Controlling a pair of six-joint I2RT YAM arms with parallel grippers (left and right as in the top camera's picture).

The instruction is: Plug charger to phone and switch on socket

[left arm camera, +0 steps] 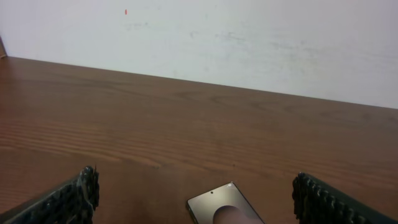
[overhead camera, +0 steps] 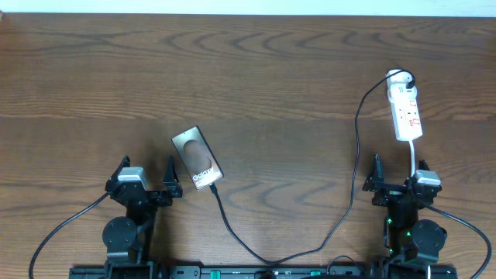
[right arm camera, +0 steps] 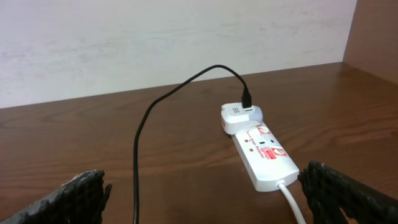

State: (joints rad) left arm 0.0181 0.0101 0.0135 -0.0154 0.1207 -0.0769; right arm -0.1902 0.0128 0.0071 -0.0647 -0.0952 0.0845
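Seemingly the charger (right arm camera: 135,168) is already seated in the phone (overhead camera: 197,159) just ahead of the left gripper (overhead camera: 147,164), both grippers being held wide open and empty, so the socket (overhead camera: 405,108) ahead of the right gripper (overhead camera: 400,164) is to be switched next.

Beneath me lies a brown wood-grain table (overhead camera: 248,70). Beyond its far edge I see a white wall (left arm camera: 249,43).
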